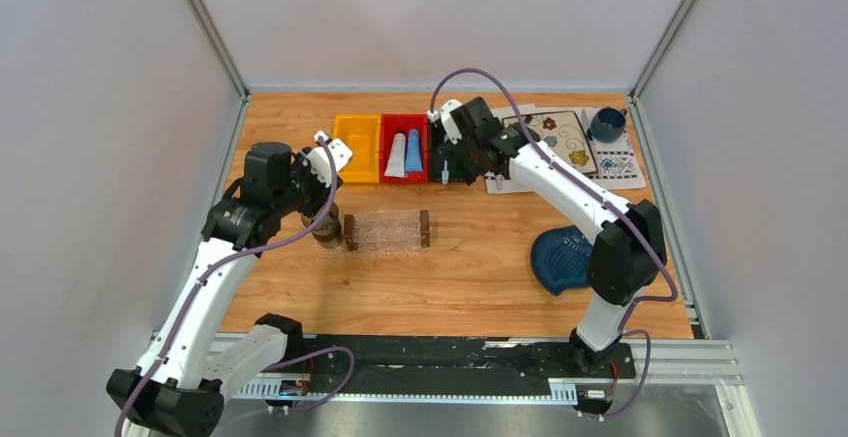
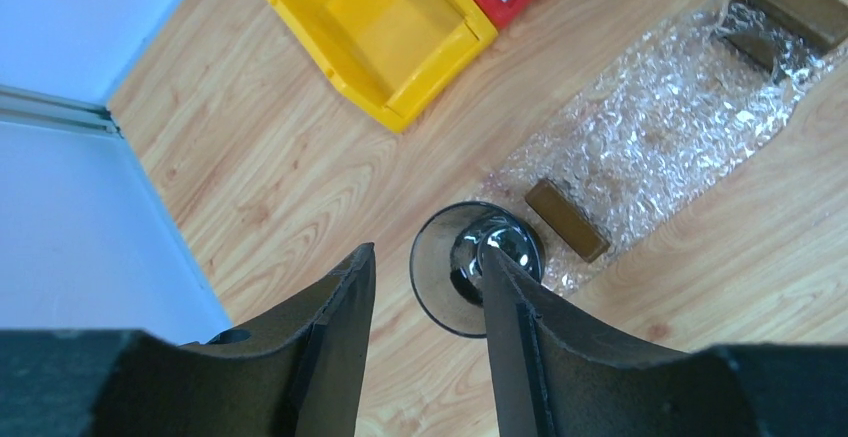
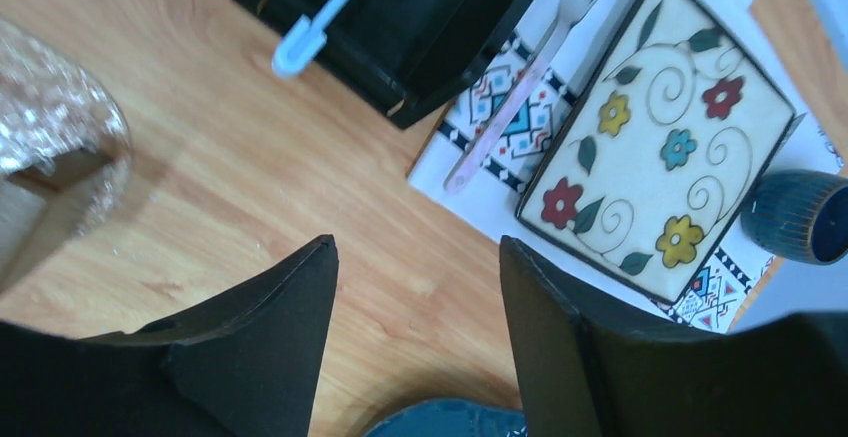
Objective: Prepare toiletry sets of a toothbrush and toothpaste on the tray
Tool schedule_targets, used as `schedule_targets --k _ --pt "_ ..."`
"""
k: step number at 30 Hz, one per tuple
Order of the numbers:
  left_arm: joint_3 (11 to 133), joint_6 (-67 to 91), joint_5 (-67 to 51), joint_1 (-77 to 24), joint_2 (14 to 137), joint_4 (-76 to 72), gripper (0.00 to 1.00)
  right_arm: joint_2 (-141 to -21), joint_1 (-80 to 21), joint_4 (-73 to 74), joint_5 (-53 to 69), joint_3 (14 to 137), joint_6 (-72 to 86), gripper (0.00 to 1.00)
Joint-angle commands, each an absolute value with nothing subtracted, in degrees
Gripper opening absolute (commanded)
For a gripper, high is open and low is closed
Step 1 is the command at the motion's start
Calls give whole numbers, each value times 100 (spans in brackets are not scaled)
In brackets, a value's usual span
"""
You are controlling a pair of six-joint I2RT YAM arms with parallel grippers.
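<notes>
The clear textured tray (image 1: pixel 387 229) with a brown block at each end lies mid-table and holds nothing; it also shows in the left wrist view (image 2: pixel 660 127). A white-grey toothpaste tube (image 1: pixel 396 154) and a blue toothpaste tube (image 1: pixel 413 149) lie in the red bin (image 1: pixel 404 172). The pale blue toothbrush (image 3: pixel 320 19) leans out of a black bin (image 3: pixel 420 17); it also shows in the top view (image 1: pixel 443 170). My right gripper (image 3: pixel 415 247) is open and empty above bare wood, right of the toothbrush. My left gripper (image 2: pixel 428 255) is open and empty over a dark glass (image 2: pixel 450 297) at the tray's left end.
An empty yellow bin (image 2: pixel 380 27) stands left of the red bin. A fork (image 3: pixel 530 77), a floral plate (image 3: pixel 655 127) and a blue cup (image 3: pixel 800 215) sit on a patterned mat at the back right. A dark blue leaf dish (image 1: pixel 560 257) lies right of the tray.
</notes>
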State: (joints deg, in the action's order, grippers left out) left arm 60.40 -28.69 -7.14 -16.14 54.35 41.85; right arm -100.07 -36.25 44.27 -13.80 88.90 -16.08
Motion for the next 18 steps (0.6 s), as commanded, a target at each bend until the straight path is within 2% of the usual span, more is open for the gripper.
schedule_targets --k 1,18 --pt "6065 -2470 -633 -1626 5309 3587 52 -10194 -3647 4333 -1512 9623 -968 64" --pt "5696 -2417 -501 -1626 4992 3366 52 -11153 -3569 4044 -1617 10723 -35 60"
